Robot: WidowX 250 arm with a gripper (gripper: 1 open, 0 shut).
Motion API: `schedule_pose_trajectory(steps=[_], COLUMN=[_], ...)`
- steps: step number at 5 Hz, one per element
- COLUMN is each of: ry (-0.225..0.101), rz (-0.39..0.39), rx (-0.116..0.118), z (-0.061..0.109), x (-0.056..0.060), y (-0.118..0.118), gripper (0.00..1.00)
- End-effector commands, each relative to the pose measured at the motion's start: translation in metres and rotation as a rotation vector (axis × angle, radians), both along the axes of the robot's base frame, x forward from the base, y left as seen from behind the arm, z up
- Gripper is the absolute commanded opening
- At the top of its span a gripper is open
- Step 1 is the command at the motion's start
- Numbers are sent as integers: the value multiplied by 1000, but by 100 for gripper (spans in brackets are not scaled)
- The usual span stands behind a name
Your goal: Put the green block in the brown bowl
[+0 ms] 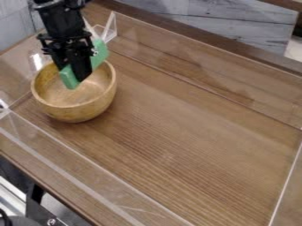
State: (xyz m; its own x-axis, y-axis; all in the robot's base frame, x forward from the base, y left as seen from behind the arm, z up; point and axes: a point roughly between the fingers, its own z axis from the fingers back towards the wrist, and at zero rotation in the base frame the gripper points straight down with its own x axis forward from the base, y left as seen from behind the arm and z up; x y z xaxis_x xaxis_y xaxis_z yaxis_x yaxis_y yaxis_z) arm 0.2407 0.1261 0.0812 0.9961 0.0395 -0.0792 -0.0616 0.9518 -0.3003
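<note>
Green block [85, 64], brown grained bowl [73, 104]

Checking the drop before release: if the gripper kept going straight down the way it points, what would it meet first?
Most likely the inside of the brown bowl. The gripper, shut on the green block, points steeply down over it; depth is uncertain from one view.

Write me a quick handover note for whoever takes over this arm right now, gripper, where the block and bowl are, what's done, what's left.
Gripper: shut on the green block, pointing steeply down over the bowl.
Green block: held tilted, its lower end over the bowl's inside; contact with the bowl cannot be told.
Brown bowl: on the wooden table, near the far left corner.
Done: block picked up and brought over the bowl.
Left: release the block into the bowl, then pull the arm away.
</note>
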Motion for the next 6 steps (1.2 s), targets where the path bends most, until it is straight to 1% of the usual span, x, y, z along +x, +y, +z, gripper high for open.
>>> schedule_pose_trajectory(steps=[1, 6], ry=[-41, -30], rz=[-3, -2], rx=[19, 7], z=[8, 1], x=[9, 19], y=[1, -2], gripper=[0, 0])
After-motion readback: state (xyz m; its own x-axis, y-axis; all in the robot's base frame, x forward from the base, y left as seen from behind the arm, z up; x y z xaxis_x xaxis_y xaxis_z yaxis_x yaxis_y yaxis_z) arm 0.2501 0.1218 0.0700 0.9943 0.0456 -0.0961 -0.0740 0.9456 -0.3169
